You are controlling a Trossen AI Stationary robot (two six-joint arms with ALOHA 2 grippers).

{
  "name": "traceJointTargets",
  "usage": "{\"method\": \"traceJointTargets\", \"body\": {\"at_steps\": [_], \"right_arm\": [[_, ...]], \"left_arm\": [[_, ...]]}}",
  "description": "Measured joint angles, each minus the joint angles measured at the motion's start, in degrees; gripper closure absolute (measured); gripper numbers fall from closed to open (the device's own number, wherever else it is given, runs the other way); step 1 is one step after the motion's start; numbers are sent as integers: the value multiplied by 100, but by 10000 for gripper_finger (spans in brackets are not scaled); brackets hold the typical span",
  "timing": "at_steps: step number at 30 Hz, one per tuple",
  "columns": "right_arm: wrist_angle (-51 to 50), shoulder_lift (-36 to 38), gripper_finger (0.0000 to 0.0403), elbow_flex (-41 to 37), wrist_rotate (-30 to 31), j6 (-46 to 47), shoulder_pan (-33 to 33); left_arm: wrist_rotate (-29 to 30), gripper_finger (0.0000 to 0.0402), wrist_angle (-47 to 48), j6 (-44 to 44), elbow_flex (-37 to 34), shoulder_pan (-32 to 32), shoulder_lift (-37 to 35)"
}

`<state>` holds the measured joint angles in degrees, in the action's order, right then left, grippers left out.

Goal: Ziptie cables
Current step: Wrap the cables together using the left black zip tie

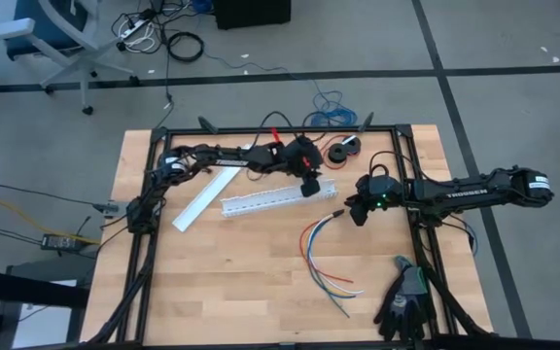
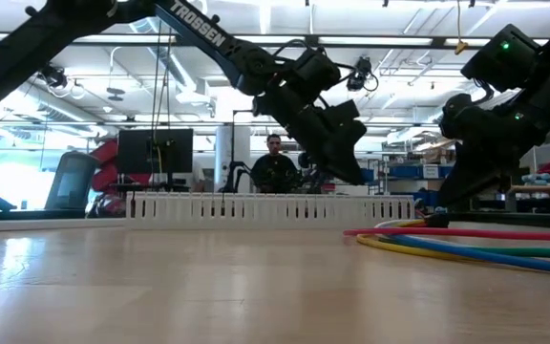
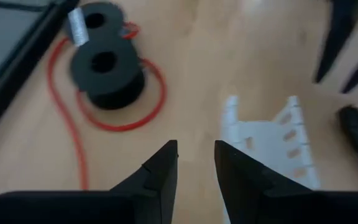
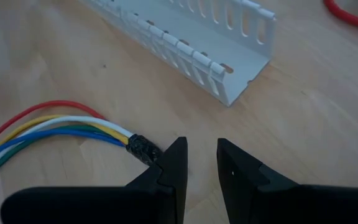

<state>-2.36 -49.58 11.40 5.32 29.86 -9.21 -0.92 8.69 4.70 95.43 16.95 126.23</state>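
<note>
**Handling a loose, springy wire bunch by its taped end**

Lying on the wooden table (image 1: 261,282), toward its right-hand side, the cables (image 1: 321,255): thin red, yellow, white, blue and green strands, fanned apart at the free ends and gathered into one black-sleeved tip (image 4: 141,149). Judged light and limp, yet springy enough to splay again once let go; smooth insulation, so likely slippery between hard fingers. Best taken at the black sleeve, the one firm spot where all strands move together, or just behind it where the bundle is tightest.

Hovering right over that tip, the right gripper (image 4: 199,163), fingers parted by a narrow gap and holding nothing; the sleeve sits just beside one finger, perhaps touching it, hard to tell from this angle.

Poised above the end of the white slotted duct (image 1: 278,199), the left gripper (image 3: 195,163), fingers slightly apart, empty too. Near it, a black spool (image 3: 104,71) ringed by a single red wire (image 3: 114,124).
</note>
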Motion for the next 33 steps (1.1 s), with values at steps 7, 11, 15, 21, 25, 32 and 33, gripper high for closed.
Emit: {"method": "traceJointTargets", "body": {"at_steps": [7, 11, 15, 21, 25, 32, 33], "right_arm": [[-443, 2, 328, 0, 67, 389, 6], [-1271, 63, 328, -1, 611, 939, 151], [-1657, 246, 328, -2, 754, 1561, 473], [-2085, 658, 328, -1, 1070, 2525, 1243], [-2525, 908, 328, -4, 1282, 3237, 1777], [-2931, 1090, 328, -4, 1794, 4135, 2621], [-2931, 1108, 328, -4, 1912, 4207, 2706]], "left_arm": [[-139, 285, 302, 100, 90, 188, -171], [-182, 290, 87, 261, -256, 174, -561], [-151, 295, -180, 258, -785, 179, -996], [-36, 295, -1371, -6, -2134, 175, -1752], [-27, 295, -2353, -178, -3102, 105, -2204], [303, 295, -2831, -154, -4078, -17, -2632], [376, 295, -2931, -73, -4135, 0, -2632]]}}
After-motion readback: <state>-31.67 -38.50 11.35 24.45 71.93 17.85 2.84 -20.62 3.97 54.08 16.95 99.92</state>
